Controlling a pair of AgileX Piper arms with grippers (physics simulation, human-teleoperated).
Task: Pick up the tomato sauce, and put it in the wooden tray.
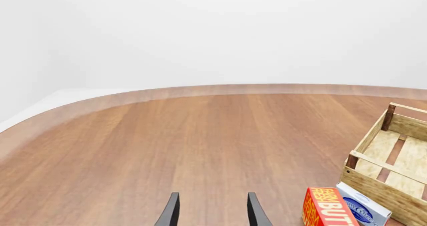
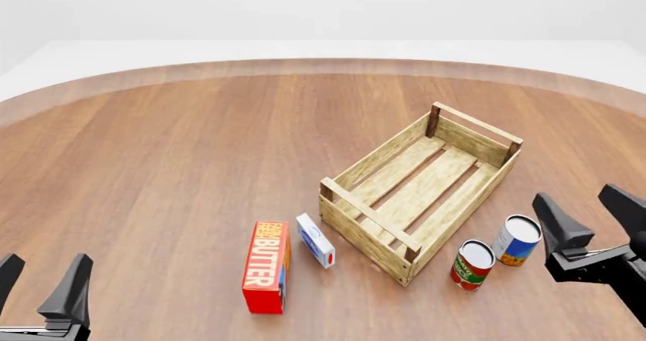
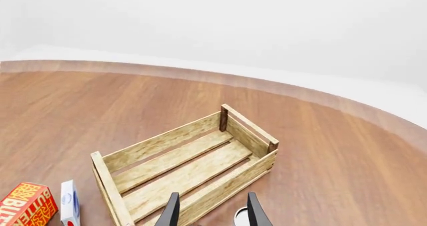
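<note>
Your right pincer (image 2: 595, 218) hangs with its fingers spread wide and nothing between them, above the desk (image 2: 172, 167) near its right-hand edge. The tomato sauce (image 2: 471, 265) stands upright just to the left of that pincer and a little nearer to you, silver top up, its long axis vertical. It is on the desk, not in the crate. Between the sauce and your right pincer stands the blue, white and orange can (image 2: 517, 240), also upright, close beside the sauce; whether the two touch cannot be told.

The wooden tray (image 2: 376, 218) lies left of the right pincer and runs farther ahead of it, its long axis slanting from near-left to far-right. Its near corner sits just beside the tomato sauce. In the right wrist view the wooden tray (image 3: 127, 158) fills the area ahead of the fingers (image 3: 172, 211), with only a sliver of a can top (image 3: 241, 216) showing between them.

Your left pincer (image 2: 41, 279) is also wide open and holds nothing, low at the near-left of the desk. To its right stand the butter box (image 2: 268, 277) and a small blue and white box (image 2: 315, 240), both on edge, between it and the tray. Ahead of it and to its left, bare wood runs out to the desk's curved rim.
</note>
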